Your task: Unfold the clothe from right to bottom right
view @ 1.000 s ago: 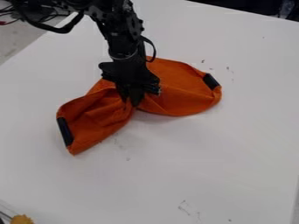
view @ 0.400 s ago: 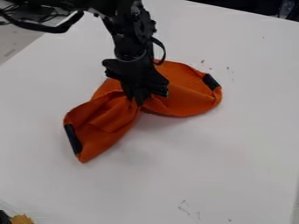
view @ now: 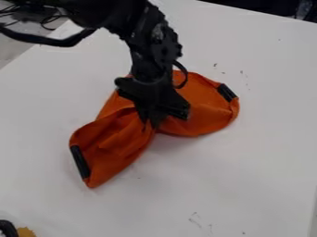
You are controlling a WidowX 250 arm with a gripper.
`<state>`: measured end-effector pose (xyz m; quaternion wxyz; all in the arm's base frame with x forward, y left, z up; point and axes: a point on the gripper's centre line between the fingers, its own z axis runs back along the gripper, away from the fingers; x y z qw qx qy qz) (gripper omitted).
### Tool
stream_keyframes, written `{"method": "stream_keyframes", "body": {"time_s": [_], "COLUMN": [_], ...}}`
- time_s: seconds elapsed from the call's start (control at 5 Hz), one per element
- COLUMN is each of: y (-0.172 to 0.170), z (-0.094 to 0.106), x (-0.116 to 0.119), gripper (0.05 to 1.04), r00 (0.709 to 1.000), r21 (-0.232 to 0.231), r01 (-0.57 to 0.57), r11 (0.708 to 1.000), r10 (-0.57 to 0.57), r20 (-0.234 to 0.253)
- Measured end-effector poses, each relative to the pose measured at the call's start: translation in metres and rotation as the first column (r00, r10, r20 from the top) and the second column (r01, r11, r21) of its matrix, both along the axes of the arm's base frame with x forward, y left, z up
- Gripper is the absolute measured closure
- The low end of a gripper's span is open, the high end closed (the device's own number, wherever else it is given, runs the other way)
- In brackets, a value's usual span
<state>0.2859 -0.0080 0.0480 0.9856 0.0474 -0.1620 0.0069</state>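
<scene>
Orange fabric cloth (view: pixel 207 106) lies mid-counter, a little above centre, on the smooth white counter (view: pixel 248 162). Two lobes with a narrow, gathered waist between: one spreads to the right, the other slants to lower left. Black strip (view: pixel 80 162) along the lower-left end, a second dark strip (view: pixel 227 92) at the right end.

Black robot arm (view: pixel 151 58) comes in from the top edge. Black two-finger gripper (view: pixel 150 126) points down at the waist, pinching a bunch of cloth as best I can judge; creases in the left lobe run up to its tips.

Step in hand, by my reading: draw the pinched fabric toward bottom right so the fold opens. Work looks part done; the middle is bunched, neither lobe wholly flat.

To do it well: firm pinch, low slow pull, so the outer fabric drags on the counter and the layers slide apart. A high lift would hang both lobes and let them fall together. Risk: held at the middle, the whole cloth may skid or twist rather than open. Should that happen, better to let go once the waist is low, then take the right lobe's upper layer near its edge and lay it outward toward bottom right.
</scene>
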Motion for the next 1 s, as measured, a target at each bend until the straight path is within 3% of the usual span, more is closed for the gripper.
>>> {"method": "stream_keyframes", "body": {"time_s": [0.2,0.4,0.6,0.8,1.0], "y": [-0.008,-0.020,-0.032,-0.048,-0.052], "z": [0.001,0.000,-0.004,-0.023,-0.029], "x": [-0.012,-0.027,-0.041,-0.050,-0.042], "gripper": [0.631,0.321,0.091,0.080,0.083], "r00": [0.999,0.994,0.976,0.941,0.941], "r21": [0.000,-0.017,-0.077,-0.168,-0.184], "r01": [-0.032,-0.060,-0.103,-0.115,-0.084], "r11": [0.999,0.998,0.992,0.979,0.979], "r10": [0.032,0.058,0.086,0.053,0.017], "r20": [-0.025,-0.091,-0.199,-0.335,-0.338]}}
